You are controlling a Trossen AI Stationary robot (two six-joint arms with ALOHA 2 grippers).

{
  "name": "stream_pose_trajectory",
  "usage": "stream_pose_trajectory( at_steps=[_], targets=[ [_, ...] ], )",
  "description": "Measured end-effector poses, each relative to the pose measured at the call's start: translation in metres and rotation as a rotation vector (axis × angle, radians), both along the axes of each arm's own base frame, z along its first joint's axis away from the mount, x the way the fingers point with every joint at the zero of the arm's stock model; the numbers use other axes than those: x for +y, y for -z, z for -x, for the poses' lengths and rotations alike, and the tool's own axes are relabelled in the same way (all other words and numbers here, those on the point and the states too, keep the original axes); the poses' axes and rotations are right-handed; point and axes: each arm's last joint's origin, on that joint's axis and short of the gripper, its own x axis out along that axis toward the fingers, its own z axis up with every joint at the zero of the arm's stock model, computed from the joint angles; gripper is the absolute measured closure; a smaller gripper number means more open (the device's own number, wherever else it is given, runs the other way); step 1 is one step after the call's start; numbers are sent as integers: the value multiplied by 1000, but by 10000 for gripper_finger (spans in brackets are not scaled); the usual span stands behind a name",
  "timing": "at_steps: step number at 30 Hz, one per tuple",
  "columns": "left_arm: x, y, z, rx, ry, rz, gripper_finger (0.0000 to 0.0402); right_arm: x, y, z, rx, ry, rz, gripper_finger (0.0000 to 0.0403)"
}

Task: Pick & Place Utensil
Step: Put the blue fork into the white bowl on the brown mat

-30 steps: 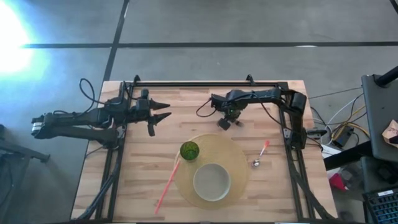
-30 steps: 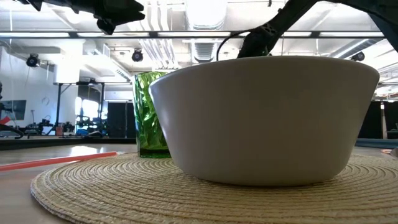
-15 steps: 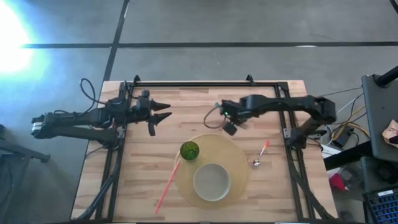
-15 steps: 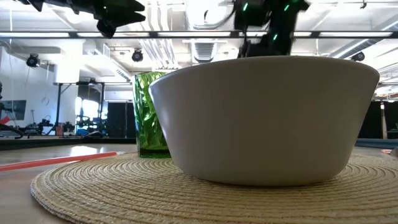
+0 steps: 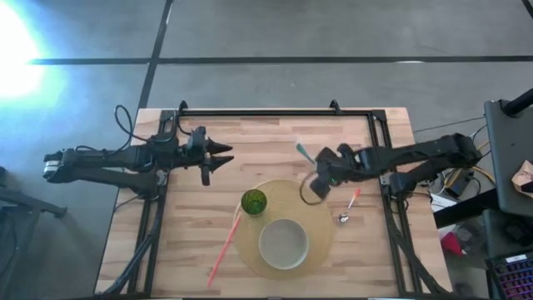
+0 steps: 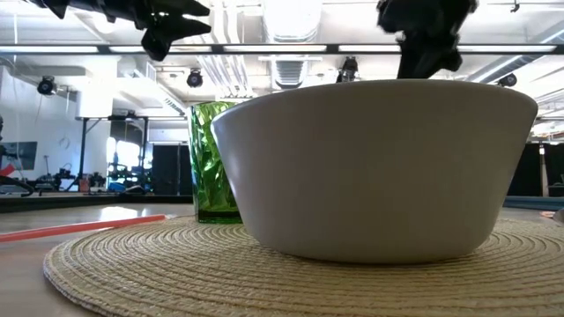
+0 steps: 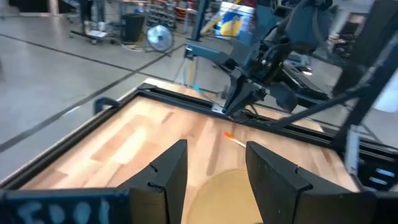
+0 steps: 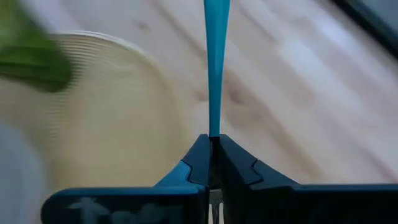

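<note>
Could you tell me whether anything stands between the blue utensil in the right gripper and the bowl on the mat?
Nothing visible does. The right gripper holds the blue utensil over the mat's edge; bare mat lies between it and the bowl. The green cup stands off to one side.

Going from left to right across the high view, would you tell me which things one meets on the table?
Left gripper → long pink utensil → green cup → white bowl → right gripper, shut on the teal utensil → small pink spoon.
</note>
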Motion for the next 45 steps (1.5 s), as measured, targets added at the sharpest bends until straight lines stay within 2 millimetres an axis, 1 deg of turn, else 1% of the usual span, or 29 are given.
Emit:
stream_pose_trajectory(
  at_steps=[5,9,16,18,22,24,29,36,40,45],
  targets=[
    [-8,0,-1,3,62,-25,245,26,3,0,-132,-83,-38,390],
    [-16,2,-1,25,113,-50,246,50,-1,-5,-249,-168,-74,390],
    [-33,4,0,46,214,-51,246,89,3,-11,-354,-289,-82,390],
    [-41,5,1,50,271,-45,246,98,8,-12,-350,-308,-72,390],
    [-59,6,1,54,396,-44,246,115,13,-22,-368,-335,-49,390],
    [-67,7,1,57,437,-46,246,125,13,-31,-398,-356,-45,390],
    [-88,7,-1,25,534,-28,248,149,16,-51,-390,-437,-3,390],
    [-115,9,-1,69,636,8,248,180,23,-80,-354,-526,50,390],
    [-127,8,-3,88,661,8,248,189,34,-91,-315,-536,62,390],
    [-135,7,-3,98,680,35,248,195,49,-98,-284,-528,39,390]
  ],
)
